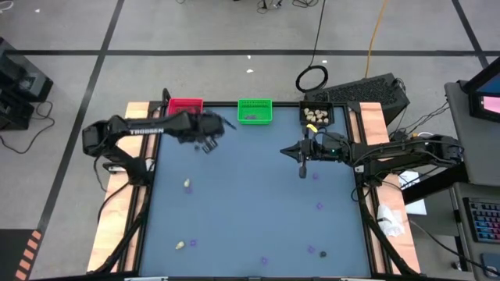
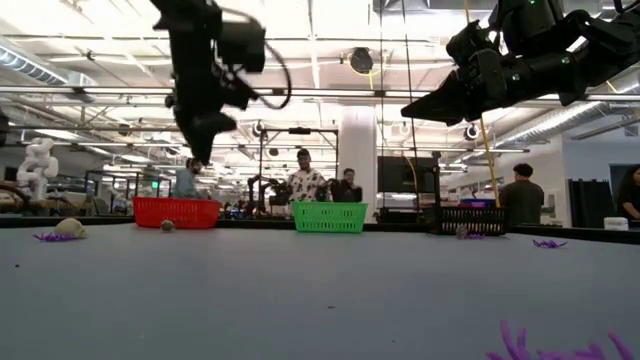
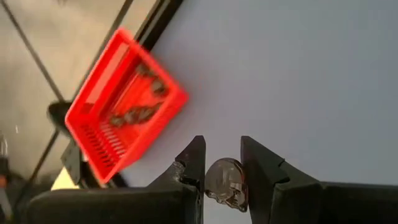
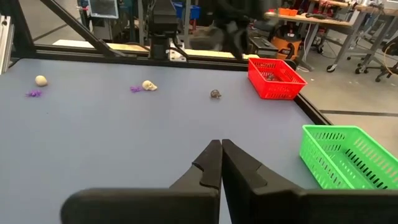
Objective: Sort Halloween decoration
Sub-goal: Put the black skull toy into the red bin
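My left gripper (image 1: 209, 144) hangs above the table just near of the red bin (image 1: 185, 105), shut on a dark grey lump (image 3: 225, 182) of the Halloween decoration. The red bin (image 3: 124, 106) holds several dark lumps. My right gripper (image 4: 221, 146) is shut on nothing and hovers level near the black bin (image 1: 316, 115), which holds cream lumps. The green bin (image 1: 255, 110) stands between the two bins. Loose on the table lie a cream lump (image 1: 188, 184), another cream lump (image 1: 180, 244), purple bits (image 1: 319, 206) and a dark lump (image 4: 215, 94). My left gripper pinches the dark grey lump by its two opposite sides (image 3: 211, 180) between its two fingers (image 3: 193, 162). The fingers slant downward. The lump is lifted clear of the table (image 2: 205, 130).
The three bins line the table's far edge. More trinkets lie near the front edge, a dark lump (image 1: 323, 253) and a purple bit (image 1: 264, 260). The table's middle (image 1: 250, 195) is bare. People stand in the room beyond the far edge (image 2: 305, 180).
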Robot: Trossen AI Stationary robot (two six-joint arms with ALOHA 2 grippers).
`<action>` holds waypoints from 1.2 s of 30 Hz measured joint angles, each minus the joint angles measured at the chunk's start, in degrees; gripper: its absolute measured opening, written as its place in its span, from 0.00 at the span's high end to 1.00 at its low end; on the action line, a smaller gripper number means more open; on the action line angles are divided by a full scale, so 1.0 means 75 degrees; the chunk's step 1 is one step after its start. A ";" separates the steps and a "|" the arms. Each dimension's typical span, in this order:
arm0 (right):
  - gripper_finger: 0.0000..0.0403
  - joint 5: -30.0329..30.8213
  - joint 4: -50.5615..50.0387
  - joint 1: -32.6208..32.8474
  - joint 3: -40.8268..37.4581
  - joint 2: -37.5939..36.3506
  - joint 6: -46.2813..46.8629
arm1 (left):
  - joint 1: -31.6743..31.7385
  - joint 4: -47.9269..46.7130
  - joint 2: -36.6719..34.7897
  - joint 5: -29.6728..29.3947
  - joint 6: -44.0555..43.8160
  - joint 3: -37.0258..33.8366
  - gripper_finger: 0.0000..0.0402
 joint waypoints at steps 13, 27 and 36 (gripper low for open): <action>1.00 -0.0028 0.0283 0.0002 0.0006 0.0000 0.0013 | 0.3350 0.1614 0.0134 0.0835 0.2081 -0.0294 0.84; 1.00 -0.0029 0.1157 0.0002 0.0009 0.0000 -0.0638 | 0.4439 0.2650 0.1332 0.1471 0.2904 -0.0296 0.84; 1.00 -0.0007 0.1329 -0.0007 0.0009 0.0000 -0.1009 | 0.4545 0.3167 0.1701 0.1521 0.3115 -0.0296 0.74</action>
